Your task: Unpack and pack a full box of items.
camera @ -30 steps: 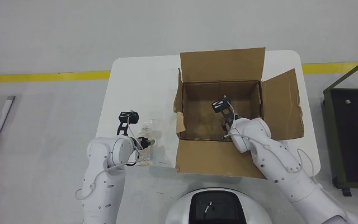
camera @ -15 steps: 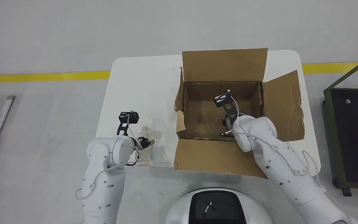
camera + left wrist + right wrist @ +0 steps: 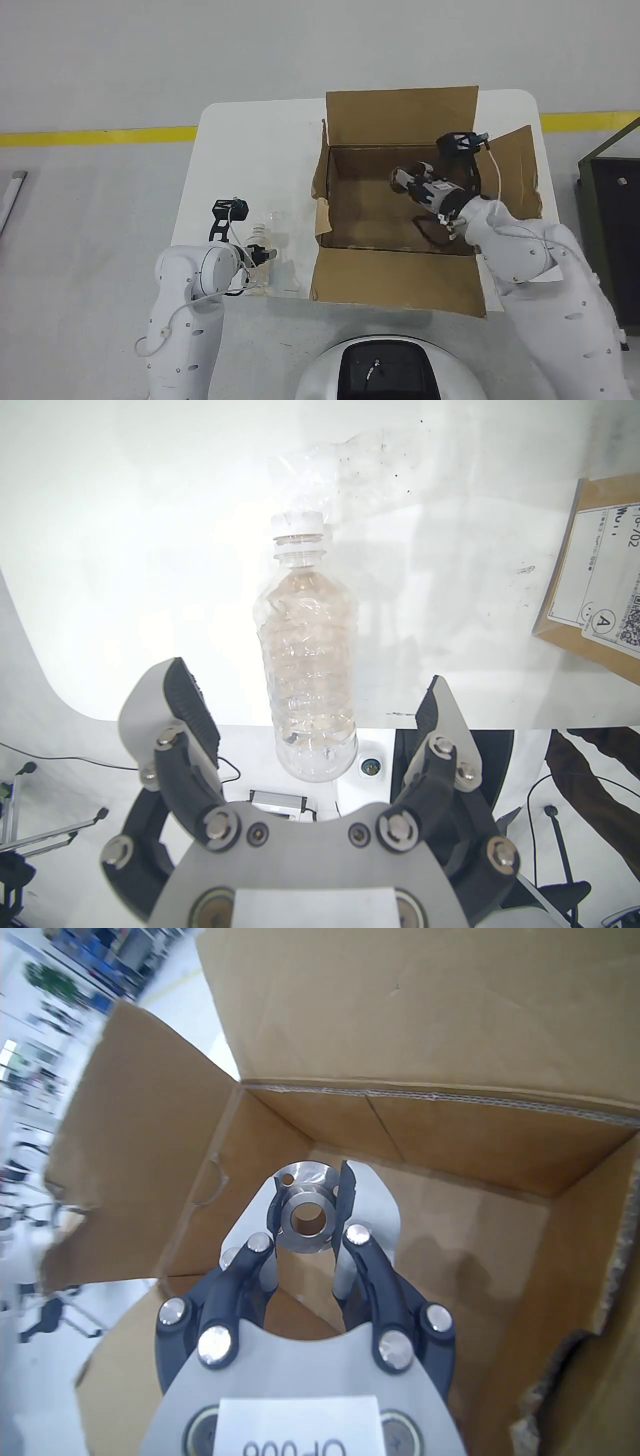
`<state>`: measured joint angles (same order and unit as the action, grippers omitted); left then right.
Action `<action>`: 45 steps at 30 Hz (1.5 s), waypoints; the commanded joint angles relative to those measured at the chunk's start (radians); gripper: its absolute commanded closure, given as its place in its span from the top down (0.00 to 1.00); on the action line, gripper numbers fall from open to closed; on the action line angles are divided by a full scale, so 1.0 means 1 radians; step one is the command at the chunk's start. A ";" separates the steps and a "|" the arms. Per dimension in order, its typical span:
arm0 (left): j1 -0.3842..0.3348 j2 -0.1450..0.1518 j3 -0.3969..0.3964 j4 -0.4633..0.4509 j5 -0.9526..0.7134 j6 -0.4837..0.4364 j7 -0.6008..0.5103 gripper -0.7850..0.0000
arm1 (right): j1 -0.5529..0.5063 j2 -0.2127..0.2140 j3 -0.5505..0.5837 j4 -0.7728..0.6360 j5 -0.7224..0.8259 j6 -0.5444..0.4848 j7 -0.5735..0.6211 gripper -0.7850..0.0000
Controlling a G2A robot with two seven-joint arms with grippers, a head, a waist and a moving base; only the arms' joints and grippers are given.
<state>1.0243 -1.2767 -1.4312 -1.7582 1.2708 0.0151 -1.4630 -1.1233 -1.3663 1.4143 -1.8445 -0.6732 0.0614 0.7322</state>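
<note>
An open cardboard box (image 3: 400, 285) stands on the white table (image 3: 250, 150), its flaps spread out. My right gripper (image 3: 309, 1200) is shut on a round metal flange (image 3: 305, 1215) and holds it above the inside of the box (image 3: 450, 1138); in the top view that gripper (image 3: 405, 180) is over the box's right half. A clear plastic bottle (image 3: 307, 650) with a white cap lies on the table left of the box. My left gripper (image 3: 310, 712) stands open around the bottle's base, its pads (image 3: 190, 700) apart from it. In the top view the bottle (image 3: 262, 250) lies by the left gripper (image 3: 262, 256).
A clear plastic bag (image 3: 350, 470) lies just beyond the bottle's cap. The box's outer wall with a white label (image 3: 600, 585) is close to the bottle's right. A dark green cabinet (image 3: 612, 240) stands off the table's right side. A yellow floor line (image 3: 100, 135) runs behind.
My right arm has lifted out of the box's middle and swung right and back, turning the gripper with the metal flange in it. The left arm and bottle have not moved.
</note>
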 commanded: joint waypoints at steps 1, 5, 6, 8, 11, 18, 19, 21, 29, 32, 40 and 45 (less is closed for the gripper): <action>0.000 0.000 0.000 0.000 0.000 0.000 0.000 1.00 | -0.011 -0.001 0.030 0.035 0.180 -0.068 -0.010 0.00; 0.000 0.000 0.000 0.000 0.000 0.000 0.000 1.00 | -0.007 0.001 0.062 0.116 0.366 -0.156 0.001 0.00; 0.000 0.000 0.000 0.000 0.000 0.000 0.000 1.00 | -0.006 0.001 0.063 0.129 0.394 -0.166 0.004 0.00; 0.000 0.000 0.000 0.000 0.000 0.000 0.000 1.00 | 0.003 0.001 0.064 0.165 0.469 -0.191 0.011 0.00; 0.000 0.000 0.000 0.000 0.000 0.000 0.000 1.00 | 0.004 0.002 0.064 0.169 0.477 -0.195 0.013 0.00; 0.000 0.000 0.000 0.000 0.000 0.000 0.000 1.00 | 0.004 0.002 0.064 0.169 0.477 -0.195 0.013 0.00; 0.000 0.000 0.000 0.000 0.000 0.000 0.000 1.00 | 0.004 0.002 0.064 0.169 0.477 -0.195 0.013 0.00; 0.000 0.000 0.000 0.000 0.000 0.000 0.000 1.00 | 0.004 0.002 0.064 0.169 0.477 -0.195 0.013 0.00; 0.000 0.000 0.000 0.000 0.000 0.000 0.000 1.00 | -0.028 0.007 0.137 0.103 0.649 -0.247 -0.088 0.00; 0.000 0.000 0.000 0.000 0.000 0.000 0.000 1.00 | -0.045 0.012 0.211 0.073 0.743 -0.268 -0.128 0.00; 0.000 0.000 0.000 0.000 0.000 0.000 0.000 1.00 | -0.111 0.030 0.392 -0.015 0.850 -0.301 -0.187 0.00; 0.000 0.000 0.000 0.000 0.000 0.000 0.000 1.00 | -0.158 0.034 0.466 -0.028 0.954 -0.290 -0.238 0.00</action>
<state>1.0243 -1.2767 -1.4312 -1.7582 1.2708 0.0151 -1.4630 -1.2720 -1.3325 1.8665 -1.8722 0.2584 -0.2284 0.5067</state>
